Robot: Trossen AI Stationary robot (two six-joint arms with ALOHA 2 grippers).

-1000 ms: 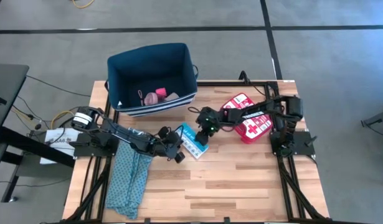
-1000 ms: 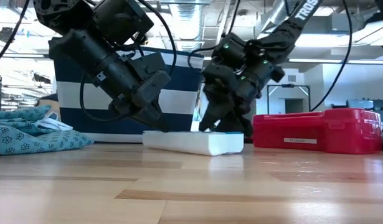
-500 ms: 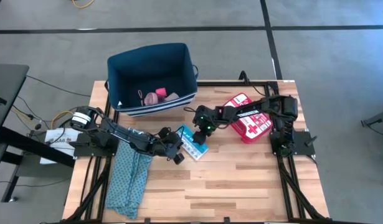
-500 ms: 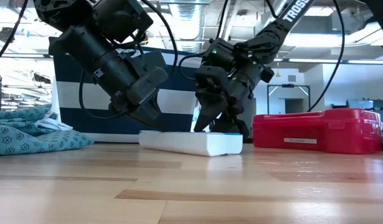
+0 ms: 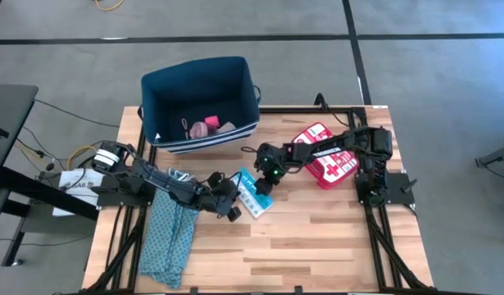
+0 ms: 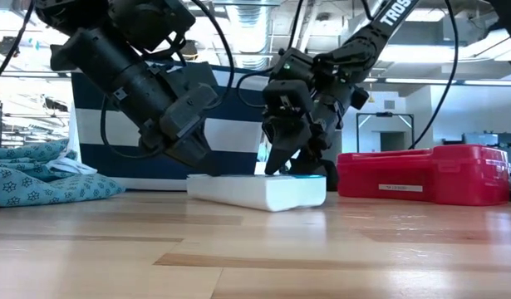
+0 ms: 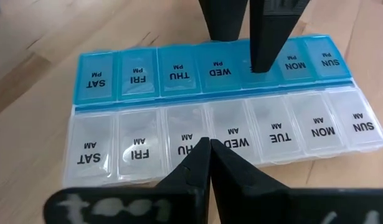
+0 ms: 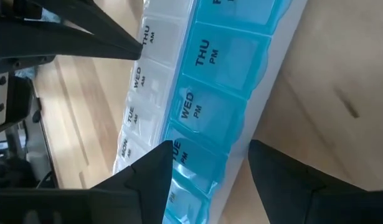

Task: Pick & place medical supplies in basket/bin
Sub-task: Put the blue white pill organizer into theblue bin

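— Fingers first: what are they doing?

— Right gripper [image 5: 262, 182] hangs low over the pill organizer [image 5: 253, 192] with its fingers spread apart, holding nothing; in its wrist view they sit either side of the blue PM row. Left gripper [image 5: 233, 205] has its fingers pressed together, tips touching the clear AM row near the middle, gripping nothing.

— Where does the organizer lie from each?

— Flat on the table [image 5: 317, 238], directly beneath the right gripper and just ahead of the left one's tips. Its long axis runs crosswise between the two grippers, so each meets a long side, not an end.

— Which arm is better placed?

— I'd judge the right: it is already straddling one edge and needs only to drop and close. The left looks set to steady or push.

— Beyond that?

— The bin [image 5: 201, 102] stands behind both grippers, with pink items already inside. The red first-aid case [image 5: 327, 160] lies under the right arm, and the teal cloth [image 5: 170, 233] beneath the left.
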